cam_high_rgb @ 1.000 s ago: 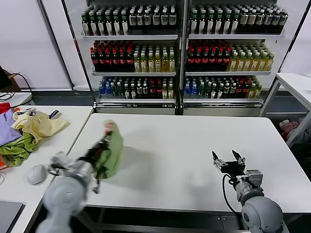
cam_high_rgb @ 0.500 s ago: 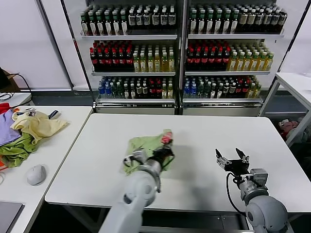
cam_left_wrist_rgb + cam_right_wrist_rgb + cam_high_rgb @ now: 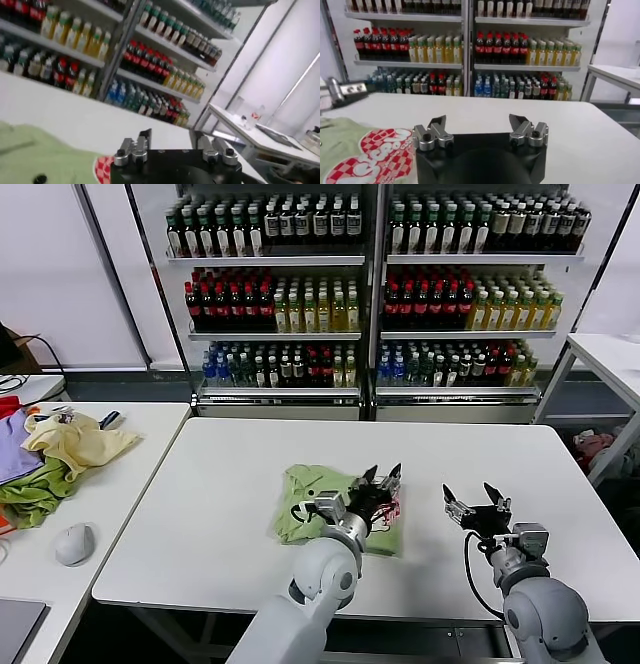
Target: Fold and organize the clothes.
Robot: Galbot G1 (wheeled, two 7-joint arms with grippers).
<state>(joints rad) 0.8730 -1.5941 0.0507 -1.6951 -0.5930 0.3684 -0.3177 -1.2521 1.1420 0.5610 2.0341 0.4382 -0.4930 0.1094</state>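
The light green polo shirt (image 3: 310, 509) lies fairly flat on the middle of the white table (image 3: 250, 454), its red-and-white print toward the right. It also shows in the left wrist view (image 3: 35, 155) with a dark button, and in the right wrist view (image 3: 350, 150). My left gripper (image 3: 382, 480) is open just above the shirt's right edge, over the print. It holds nothing. My right gripper (image 3: 468, 496) is open and empty over bare table, a short way right of the shirt.
A side table (image 3: 130, 444) at the left holds a pale yellow garment (image 3: 80, 442), darker green cloth (image 3: 35, 492), purple cloth (image 3: 15, 449) and a grey mouse (image 3: 75, 542). Shelves of bottles (image 3: 370, 284) stand behind. Another white table (image 3: 610, 354) is at the far right.
My left arm carried the shirt from the table's left edge to its middle, laid it down and opened. The right gripper barely moved.
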